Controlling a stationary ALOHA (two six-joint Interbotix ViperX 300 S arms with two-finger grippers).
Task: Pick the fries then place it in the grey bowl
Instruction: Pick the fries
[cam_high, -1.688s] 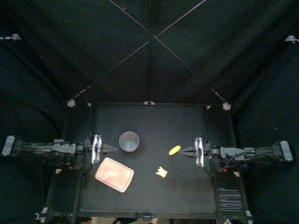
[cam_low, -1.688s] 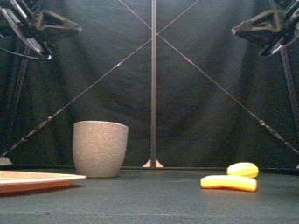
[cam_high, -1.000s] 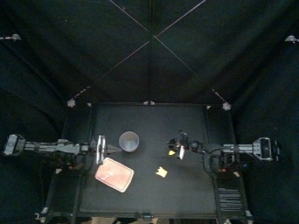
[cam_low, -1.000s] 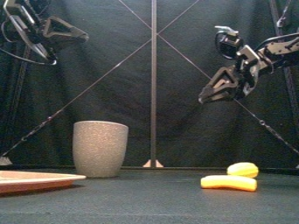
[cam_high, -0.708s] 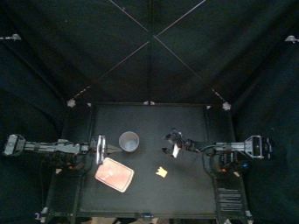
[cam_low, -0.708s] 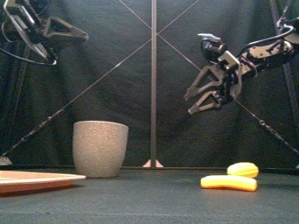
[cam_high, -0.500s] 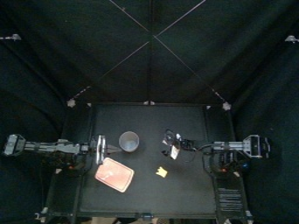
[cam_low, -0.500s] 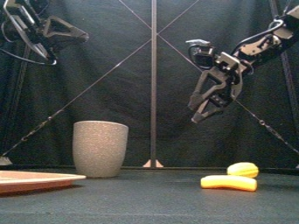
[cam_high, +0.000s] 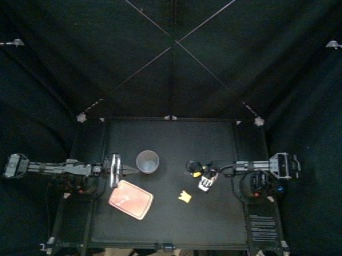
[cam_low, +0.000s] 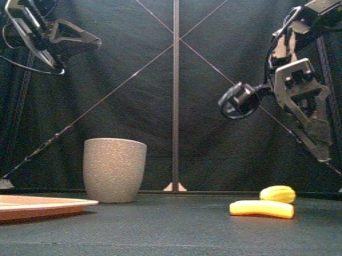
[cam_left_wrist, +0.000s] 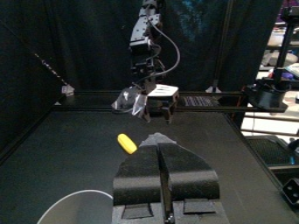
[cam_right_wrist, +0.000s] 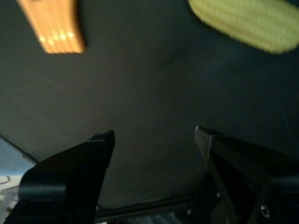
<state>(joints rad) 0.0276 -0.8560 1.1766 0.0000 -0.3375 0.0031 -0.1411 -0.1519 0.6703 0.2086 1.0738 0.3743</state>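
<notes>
Your right gripper (cam_right_wrist: 152, 138) hangs above the table (cam_high: 174, 135) with its jaws spread wide, and nothing is between them. Under it you see bare table surface only. The fries (cam_right_wrist: 59, 26), an orange ridged piece, lie flat on the table ahead of the jaws, beyond the tip of one jaw and a little outside it. A long, oval yellow toy (cam_right_wrist: 246, 19) lies ahead of the other jaw, also outside the gap. So the two toys are on opposite sides of the opening, and neither jaw touches them.

In the front view the fries lie before the yellow toy and seem to touch it, though there is a clear gap between them. The right arm comes down over them and stays clearly higher than both.

The grey cup (cam_low: 115, 169), which is the task's grey bowl, stands upright and well apart from the right jaws, on the side toward your left arm. Your left gripper (cam_left_wrist: 159, 142) rests at its side of the table, with its jaws pressed together and holding nothing. The cup's pale rim shows close under these jaws, a little to one side. The pink tray (cam_low: 40, 205) lies flat near the front of the table, on the left gripper's side, apart from the cup.
</notes>
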